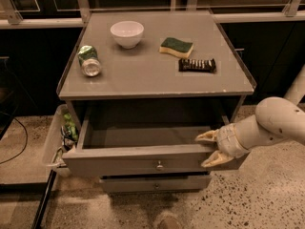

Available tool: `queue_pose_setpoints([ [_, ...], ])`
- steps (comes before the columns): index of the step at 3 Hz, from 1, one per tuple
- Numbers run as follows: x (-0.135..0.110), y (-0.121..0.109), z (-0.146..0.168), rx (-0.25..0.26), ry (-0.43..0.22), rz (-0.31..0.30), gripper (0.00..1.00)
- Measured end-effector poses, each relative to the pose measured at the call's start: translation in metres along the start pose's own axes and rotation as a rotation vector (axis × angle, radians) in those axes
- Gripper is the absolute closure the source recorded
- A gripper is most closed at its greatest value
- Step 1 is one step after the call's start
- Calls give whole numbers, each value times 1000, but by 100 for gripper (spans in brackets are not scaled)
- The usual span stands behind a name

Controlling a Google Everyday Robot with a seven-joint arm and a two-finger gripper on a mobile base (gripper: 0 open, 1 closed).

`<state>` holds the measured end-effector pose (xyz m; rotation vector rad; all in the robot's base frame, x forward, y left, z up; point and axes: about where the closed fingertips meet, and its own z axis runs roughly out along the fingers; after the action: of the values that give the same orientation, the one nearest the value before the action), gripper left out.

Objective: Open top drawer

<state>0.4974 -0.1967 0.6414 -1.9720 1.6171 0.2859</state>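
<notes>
Cream gripper (pixel 201 151) at grey top drawer (pixel 138 164); white bowl (pixel 127 33), green sponge (pixel 176 46)

The top drawer (pixel 119 163) stood pulled out (small knob (pixel 159 165) at centre); the gripper (pixel 208 150) sat at its front panel's right end, fingers (pixel 206 137) spread apart.

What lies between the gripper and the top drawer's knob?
Only bare front panel of the top drawer, in the camera view; the gripper is at its right end.
</notes>
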Motion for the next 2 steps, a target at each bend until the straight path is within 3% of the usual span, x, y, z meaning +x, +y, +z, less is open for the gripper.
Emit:
queue_pose_setpoints([
  [1,3,13,-9,-3,-23,0,0],
  [2,10,46,-24,-3,-46,15,16],
])
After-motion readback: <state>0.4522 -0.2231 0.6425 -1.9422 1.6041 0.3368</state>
